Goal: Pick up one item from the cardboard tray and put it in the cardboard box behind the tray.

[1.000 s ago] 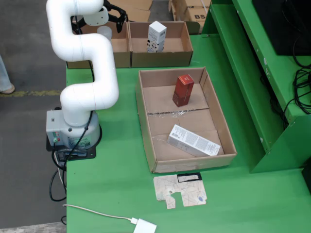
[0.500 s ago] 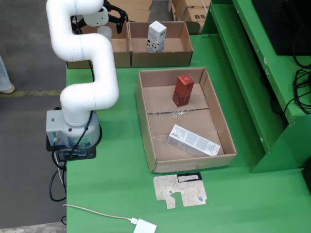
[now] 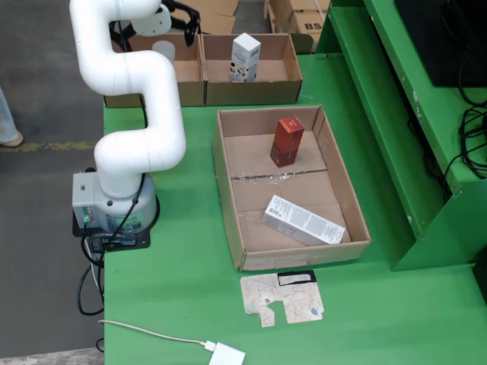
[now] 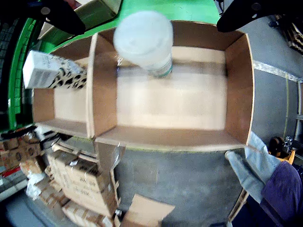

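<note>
The cardboard tray [image 3: 228,190] holds an upright red box [image 3: 287,141] and a long white box [image 3: 303,220] lying flat. Behind it stand two cardboard boxes side by side. The right one [image 3: 289,84] contains a white patterned carton [image 3: 245,57] [image 4: 52,71]. The left one [image 3: 190,84] [image 4: 236,90] contains a white lidded bottle [image 3: 163,51] [image 4: 144,40], standing on the box floor. My gripper [image 3: 169,26] [image 4: 151,28] hovers open above that bottle, its black fingers [image 4: 57,14] spread wide to either side and apart from it.
The white arm's base [image 3: 114,201] stands at the table's left edge. A flat cardboard scrap [image 3: 281,298] and a white adapter with cable [image 3: 227,354] lie near the front. A green shelf [image 3: 396,114] rises on the right. A person [image 4: 265,179] stands off to the left.
The arm's upper end and gripper have shifted slightly up and to the left in the fixed view. The bottle, carton and tray items have stayed put.
</note>
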Available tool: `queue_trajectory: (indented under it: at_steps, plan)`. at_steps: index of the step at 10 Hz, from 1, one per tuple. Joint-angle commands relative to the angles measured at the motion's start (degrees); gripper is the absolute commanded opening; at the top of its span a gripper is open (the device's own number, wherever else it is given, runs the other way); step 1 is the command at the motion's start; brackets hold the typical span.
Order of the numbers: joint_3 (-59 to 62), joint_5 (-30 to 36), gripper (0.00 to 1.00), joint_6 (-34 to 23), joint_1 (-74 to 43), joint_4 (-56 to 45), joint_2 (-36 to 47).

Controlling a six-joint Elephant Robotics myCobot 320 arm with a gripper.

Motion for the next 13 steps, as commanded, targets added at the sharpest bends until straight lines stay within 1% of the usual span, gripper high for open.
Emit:
queue_trajectory:
  at_steps: [1, 2, 5, 6, 10, 11, 12, 13]
  plan:
    - [1.2, -3.9, 1.00, -1.4, 1.2, 7.0, 5.2]
    - [1.2, -3.9, 1.00, -1.4, 1.2, 7.0, 5.2]
    - [1.2, -6.8, 1.00, -1.9, 2.5, 10.6, 7.2]
    - [1.2, -9.5, 1.00, -2.8, 3.0, 13.8, 8.4]
    - [1.2, -10.5, 1.00, -2.9, 3.2, 13.2, 9.5]
    - [1.2, -9.7, 1.00, 0.6, 3.2, 4.9, 13.1]
    - [1.2, -8.1, 1.00, 6.7, 3.7, -7.8, 18.8]
    - [1.2, -7.1, 1.00, 9.8, 3.8, -14.4, 22.0]
